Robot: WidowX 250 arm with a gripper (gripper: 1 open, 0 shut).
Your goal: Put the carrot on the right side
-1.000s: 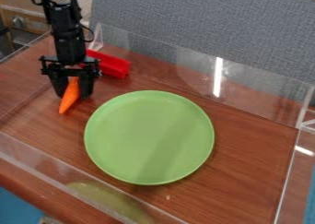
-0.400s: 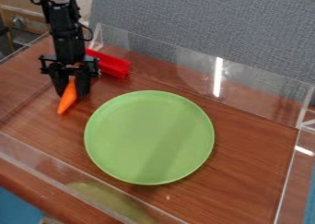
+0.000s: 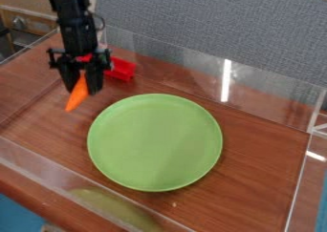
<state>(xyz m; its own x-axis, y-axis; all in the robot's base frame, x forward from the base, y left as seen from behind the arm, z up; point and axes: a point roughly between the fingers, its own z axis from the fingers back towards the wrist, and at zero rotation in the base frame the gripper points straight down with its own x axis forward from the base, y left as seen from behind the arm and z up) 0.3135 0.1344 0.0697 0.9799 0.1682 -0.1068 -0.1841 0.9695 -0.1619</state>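
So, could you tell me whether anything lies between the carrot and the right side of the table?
Yes: the green plate fills the middle, directly between the carrot, held in the shut gripper at left, and the right side. Passing above it looks feasible.

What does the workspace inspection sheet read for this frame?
Surface: wooden table, enclosed by clear acrylic walls.
Job's things: carrot, held off the table, tip down, left of the plate.
Clutter: green plate, centre; red block behind the gripper.
Grippers: gripper shut on the carrot's top end.
Cables: nothing seen.
Surroundings: grey panel behind the table.
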